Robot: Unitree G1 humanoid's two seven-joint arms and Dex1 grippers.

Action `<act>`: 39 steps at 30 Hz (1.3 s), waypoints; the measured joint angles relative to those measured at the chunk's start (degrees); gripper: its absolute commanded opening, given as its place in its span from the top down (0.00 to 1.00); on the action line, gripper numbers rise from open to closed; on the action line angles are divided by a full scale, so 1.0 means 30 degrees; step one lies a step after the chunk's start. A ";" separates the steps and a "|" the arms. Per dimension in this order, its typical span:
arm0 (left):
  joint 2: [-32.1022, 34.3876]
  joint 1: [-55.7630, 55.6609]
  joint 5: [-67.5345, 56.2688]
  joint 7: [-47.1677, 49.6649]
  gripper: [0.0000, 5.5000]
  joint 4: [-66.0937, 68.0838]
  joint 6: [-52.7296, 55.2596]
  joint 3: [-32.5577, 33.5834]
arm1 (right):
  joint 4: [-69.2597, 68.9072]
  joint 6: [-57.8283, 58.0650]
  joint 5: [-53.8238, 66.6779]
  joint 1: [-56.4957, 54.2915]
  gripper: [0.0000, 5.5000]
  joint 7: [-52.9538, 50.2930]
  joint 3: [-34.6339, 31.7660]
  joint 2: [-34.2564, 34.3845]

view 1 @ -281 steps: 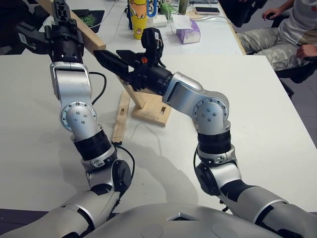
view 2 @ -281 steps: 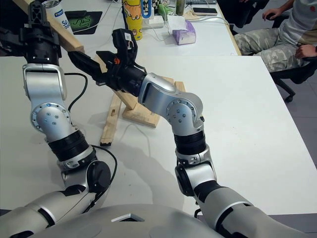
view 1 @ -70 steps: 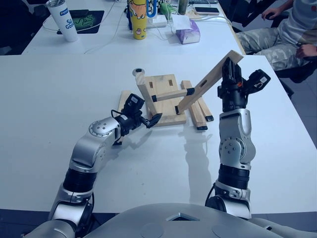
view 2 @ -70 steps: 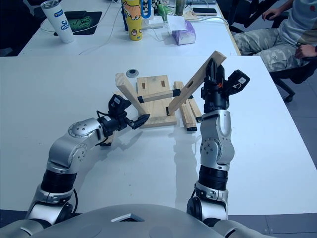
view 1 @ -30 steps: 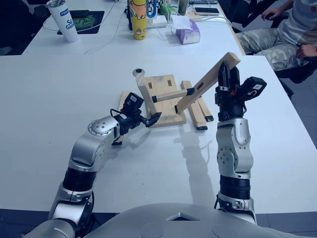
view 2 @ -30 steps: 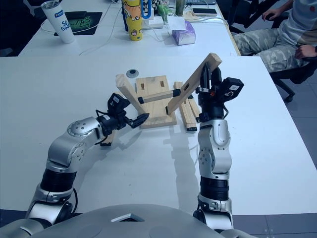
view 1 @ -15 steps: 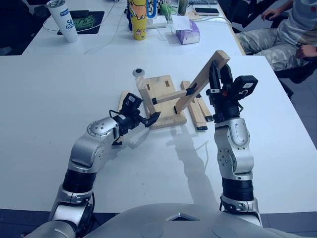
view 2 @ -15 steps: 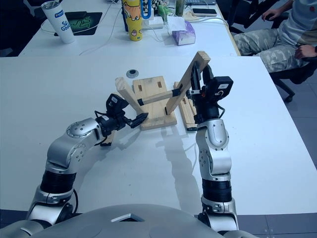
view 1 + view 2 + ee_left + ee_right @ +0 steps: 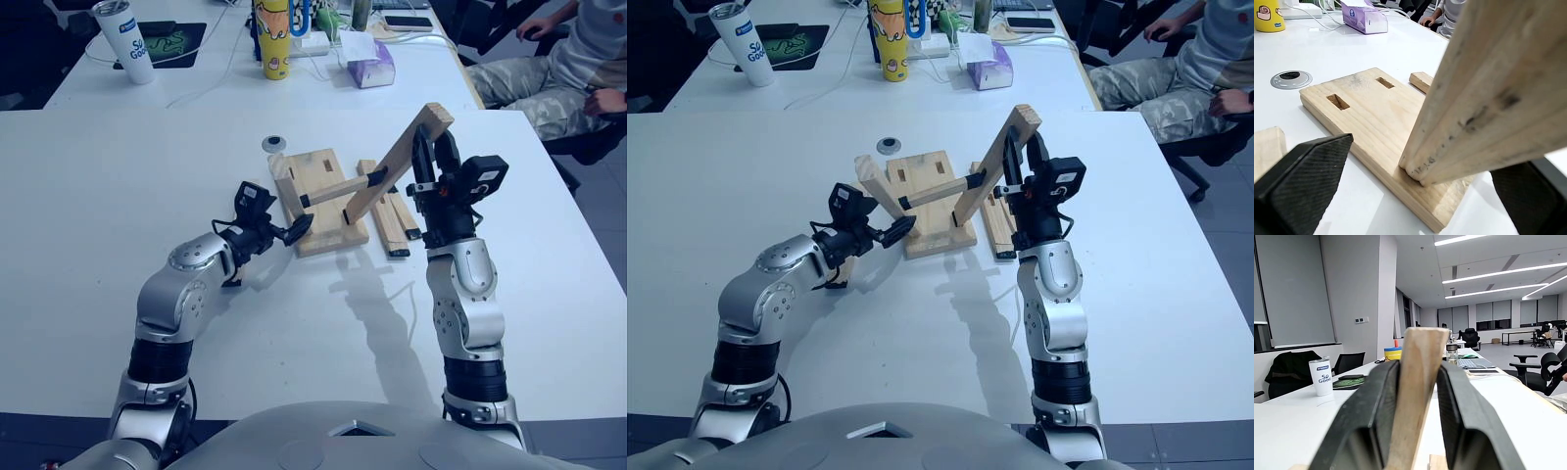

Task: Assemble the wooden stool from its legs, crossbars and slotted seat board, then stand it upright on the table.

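Partly built: tilted leg [image 9: 400,163] and second leg [image 9: 286,186] are joined by 1 crossbar [image 9: 338,188] over seat board [image 9: 333,225] at 12 o'clock | right gripper [image 9: 431,157] is clamped on tilted leg | left gripper [image 9: 294,231] fingers are spread | spare pieces [image 9: 392,217] at board's 3 o'clock unfitted

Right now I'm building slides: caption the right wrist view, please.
Right gripper clamped on a wooden stool leg, seen from the wrist.

Open office — white desks [image 9: 1293,416], grey walls [image 9: 1293,284], ceiling strip lights [image 9: 1484,273].
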 measured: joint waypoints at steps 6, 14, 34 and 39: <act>-0.0240 0.0303 -0.0065 0.0196 0.14 0.0053 -0.0002 0.0235 | 0.0442 -0.0630 -0.0420 -0.0164 0.81 0.0225 0.0426 -0.0481; -0.0758 0.0348 -0.0223 0.0458 0.14 0.0477 -0.0049 0.0422 | 0.0990 -0.1677 -0.0686 -0.0122 0.81 0.0436 0.0786 -0.0780; -0.0872 0.0467 0.0054 0.1457 0.14 -0.0441 0.0108 0.0330 | 0.1168 -0.0527 0.0553 -0.0688 0.81 0.0756 -0.0092 -0.0821; -0.0549 0.0481 0.0352 0.1521 0.14 -0.0763 0.0253 0.0006 | 0.1052 -0.0519 0.0556 -0.0586 0.81 0.0761 -0.0104 -0.0817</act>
